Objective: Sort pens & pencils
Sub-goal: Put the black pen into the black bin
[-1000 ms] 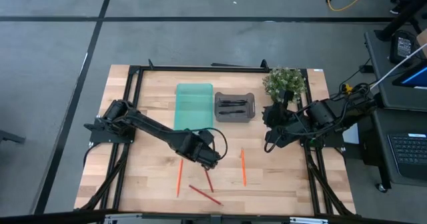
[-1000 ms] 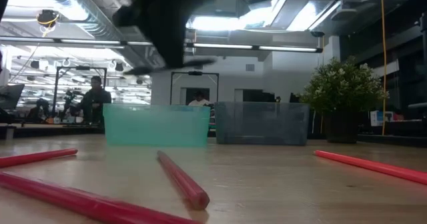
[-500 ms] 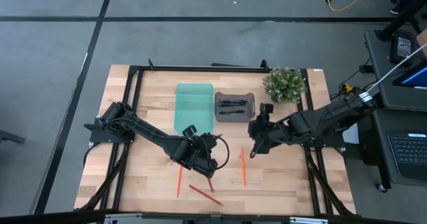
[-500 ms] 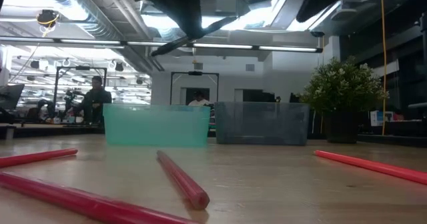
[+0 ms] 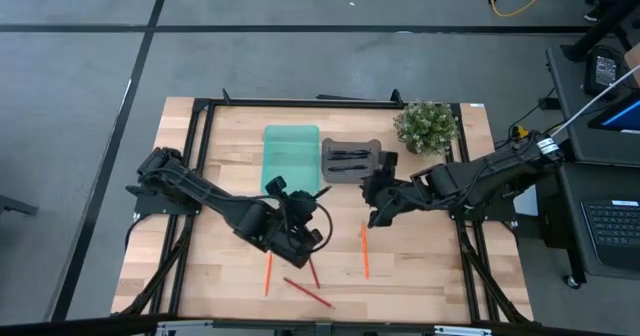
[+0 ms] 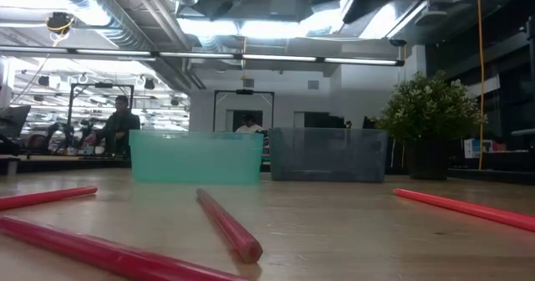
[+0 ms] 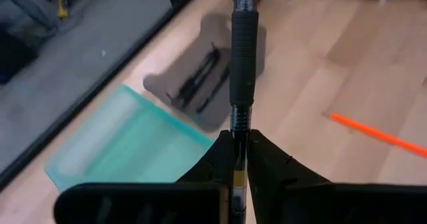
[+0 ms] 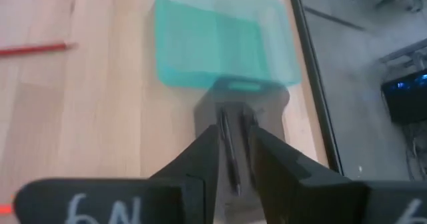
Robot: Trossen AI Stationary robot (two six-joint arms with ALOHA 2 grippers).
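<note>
Black pen is clamped between the left gripper's two fingers, its barrel running straight up the middle of the left wrist frame. In the high view this left gripper sits left of centre, above bare wood just below the teal tray.

Remaining pens lie in the grey tray, at upper centre of the high view, immediately right of the teal tray. The left wrist view shows them as dark sticks on the grey tray floor; the right wrist view shows two of them through the gap between that arm's fingers.

Pencils: four visible on the table in the lower centre of the high view. One orange pencil lies near-vertical right of centre; a second orange one lies lower left; two dark red ones lie between them, toward the lower edge. The low view shows red pencils across the foreground.

Right gripper is near centre of the high view, below the grey tray and above the top end of the right orange pencil, not touching it. Its fingers stand parted with nothing between them.

A potted plant stands right of the grey tray.
</note>
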